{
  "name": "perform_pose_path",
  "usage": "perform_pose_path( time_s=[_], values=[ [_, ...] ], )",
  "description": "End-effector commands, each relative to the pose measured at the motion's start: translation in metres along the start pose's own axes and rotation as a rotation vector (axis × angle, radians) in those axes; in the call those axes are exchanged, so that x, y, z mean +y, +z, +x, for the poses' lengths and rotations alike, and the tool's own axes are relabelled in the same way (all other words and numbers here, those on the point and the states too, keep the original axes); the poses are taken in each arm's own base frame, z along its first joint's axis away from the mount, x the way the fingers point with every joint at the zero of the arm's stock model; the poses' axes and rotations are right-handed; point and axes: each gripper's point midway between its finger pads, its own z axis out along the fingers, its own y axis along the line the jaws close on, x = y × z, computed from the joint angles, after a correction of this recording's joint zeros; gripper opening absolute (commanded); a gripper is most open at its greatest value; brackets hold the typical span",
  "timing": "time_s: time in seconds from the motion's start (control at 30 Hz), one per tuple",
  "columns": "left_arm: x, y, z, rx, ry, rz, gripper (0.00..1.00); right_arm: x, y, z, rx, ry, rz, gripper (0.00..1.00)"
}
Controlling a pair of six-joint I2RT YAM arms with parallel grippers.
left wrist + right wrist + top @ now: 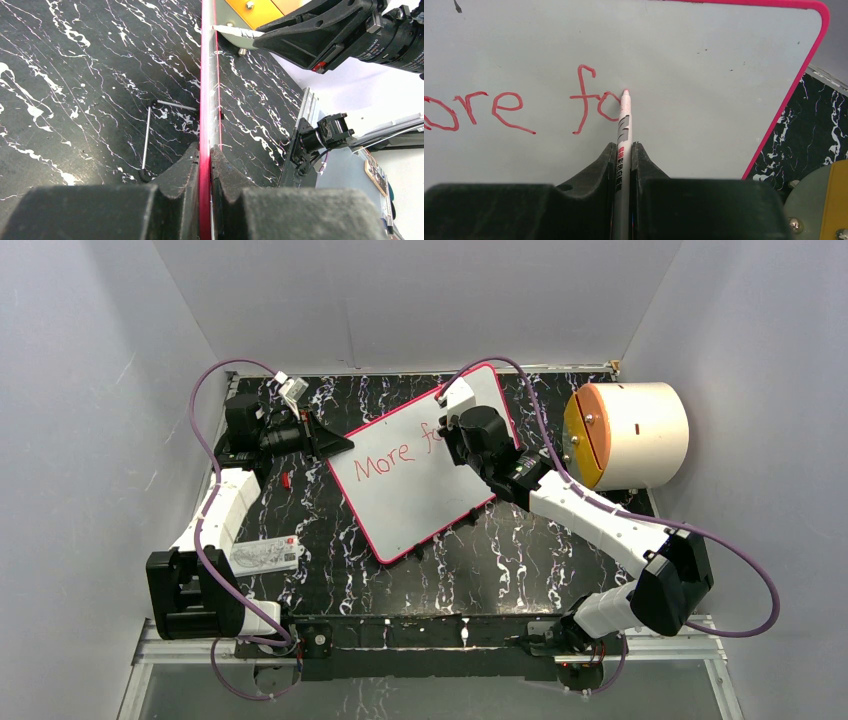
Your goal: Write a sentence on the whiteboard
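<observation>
The whiteboard (pixel 420 495), white with a red-pink rim, stands slanted on the black marbled table. My left gripper (pixel 335 445) is shut on its left edge; in the left wrist view the jaws (pixel 205 150) pinch the rim (pixel 207 75) edge-on. My right gripper (pixel 455 430) hovers over the board's upper part, shut on a white marker (pixel 625 120). The marker's red tip touches the board at the end of the sentence (pixel 499 107), which reads "More fo" in red (pixel 395 455). The right of the board (pixel 724 60) is blank.
A cream cylinder with an orange face (pixel 630 435) stands at the right, near the board's top corner. A small white printed card (pixel 265 555) lies beside the left arm. A small red piece (pixel 286 480) lies on the table left of the board.
</observation>
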Motion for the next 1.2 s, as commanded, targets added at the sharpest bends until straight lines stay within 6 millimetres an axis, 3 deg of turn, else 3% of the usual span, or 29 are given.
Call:
perform_pose_path(
  time_s=[0.0, 0.67, 1.17],
  values=[
    [0.013, 0.01, 0.044, 0.108, -0.106, -0.037, 0.0, -0.001, 0.002, -0.005, -0.02, 0.002, -0.001, 0.0],
    [0.014, 0.01, 0.044, 0.109, -0.108, -0.038, 0.0, 0.001, -0.01, 0.034, 0.096, -0.001, -0.02, 0.0],
    [0.012, 0.01, 0.045, 0.111, -0.11, -0.029, 0.0, -0.003, -0.002, 0.003, -0.019, 0.032, 0.006, 0.0]
  ],
)
